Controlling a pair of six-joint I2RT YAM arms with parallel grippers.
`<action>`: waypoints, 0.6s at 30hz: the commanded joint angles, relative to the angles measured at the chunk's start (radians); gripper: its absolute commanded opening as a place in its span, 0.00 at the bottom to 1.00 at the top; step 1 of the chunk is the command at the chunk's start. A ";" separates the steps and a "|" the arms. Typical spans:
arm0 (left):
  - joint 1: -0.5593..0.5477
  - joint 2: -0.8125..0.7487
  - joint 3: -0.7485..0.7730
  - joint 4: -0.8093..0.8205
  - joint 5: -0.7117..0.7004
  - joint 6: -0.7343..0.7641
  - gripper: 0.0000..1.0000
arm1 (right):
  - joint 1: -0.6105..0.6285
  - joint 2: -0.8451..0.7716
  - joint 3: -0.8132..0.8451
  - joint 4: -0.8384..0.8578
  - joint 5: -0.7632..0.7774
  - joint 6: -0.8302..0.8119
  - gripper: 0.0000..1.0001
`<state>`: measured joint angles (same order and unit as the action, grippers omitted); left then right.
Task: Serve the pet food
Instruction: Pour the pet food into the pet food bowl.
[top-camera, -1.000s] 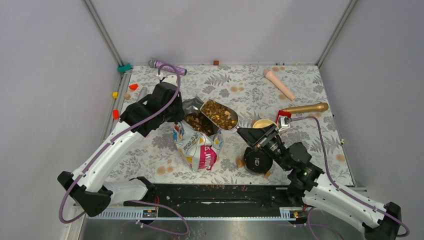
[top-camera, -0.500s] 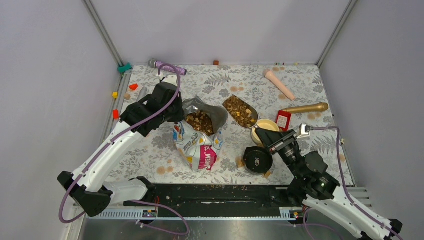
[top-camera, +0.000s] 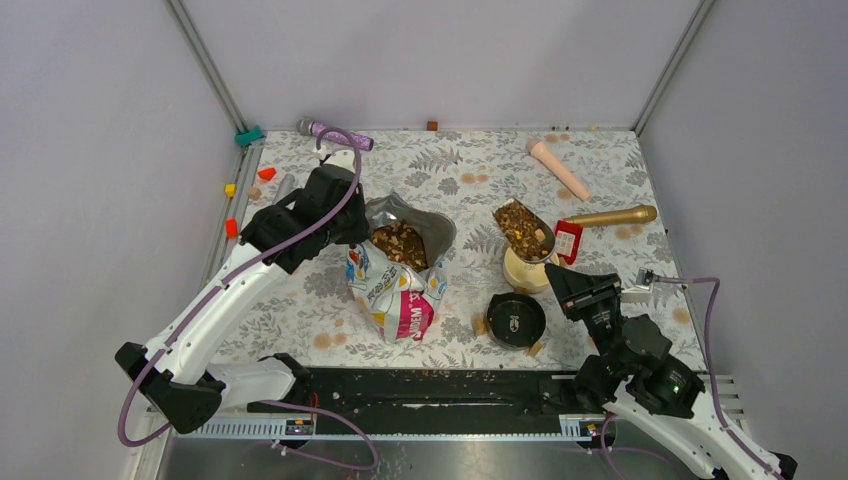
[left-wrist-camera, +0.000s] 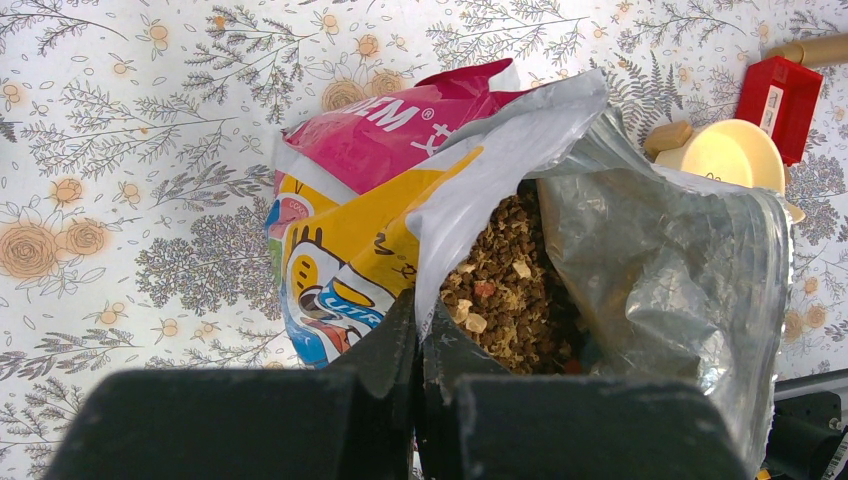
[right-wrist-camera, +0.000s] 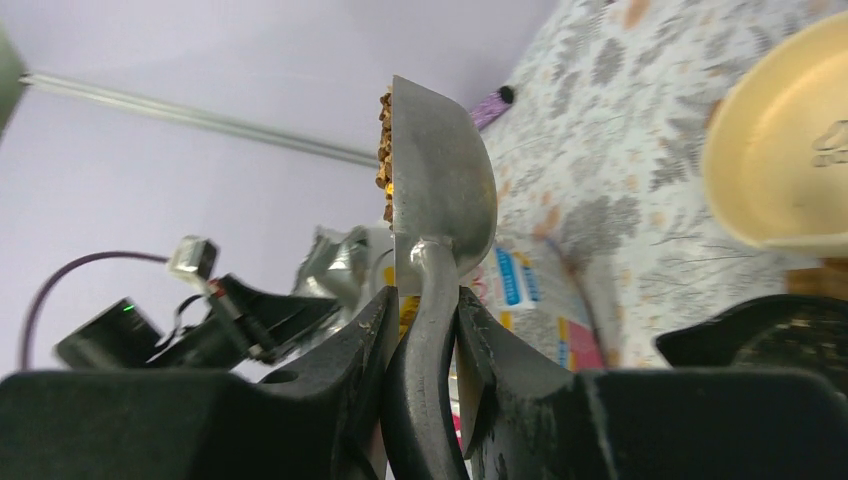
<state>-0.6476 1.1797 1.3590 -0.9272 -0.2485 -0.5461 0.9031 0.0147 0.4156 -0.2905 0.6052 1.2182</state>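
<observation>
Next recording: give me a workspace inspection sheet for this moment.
Surface: floral table; brown specks on the near rail.
Job's things: kibble in the open bag; loaded scoop above the far rim of the cream bowl.
Clutter: black tin, red box, gold cylinder, pink cone, purple tube, blocks along the left edge.
Grippers: left gripper shut on the bag's rim; right gripper shut on the scoop's handle.
Cables: purple cables along both arms; no snag seen.
Surroundings: grey walls, metal posts.
</observation>
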 joint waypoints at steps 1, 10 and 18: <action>0.003 -0.001 -0.007 0.034 0.009 0.006 0.00 | 0.002 -0.076 0.056 -0.137 0.150 0.040 0.00; 0.003 0.001 -0.007 0.034 0.010 0.004 0.00 | 0.002 -0.148 0.043 -0.299 0.234 0.105 0.00; 0.003 0.003 -0.007 0.034 0.006 0.004 0.00 | 0.002 -0.164 0.060 -0.467 0.285 0.177 0.00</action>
<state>-0.6476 1.1797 1.3590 -0.9272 -0.2489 -0.5461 0.9031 0.0128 0.4255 -0.6952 0.7883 1.3178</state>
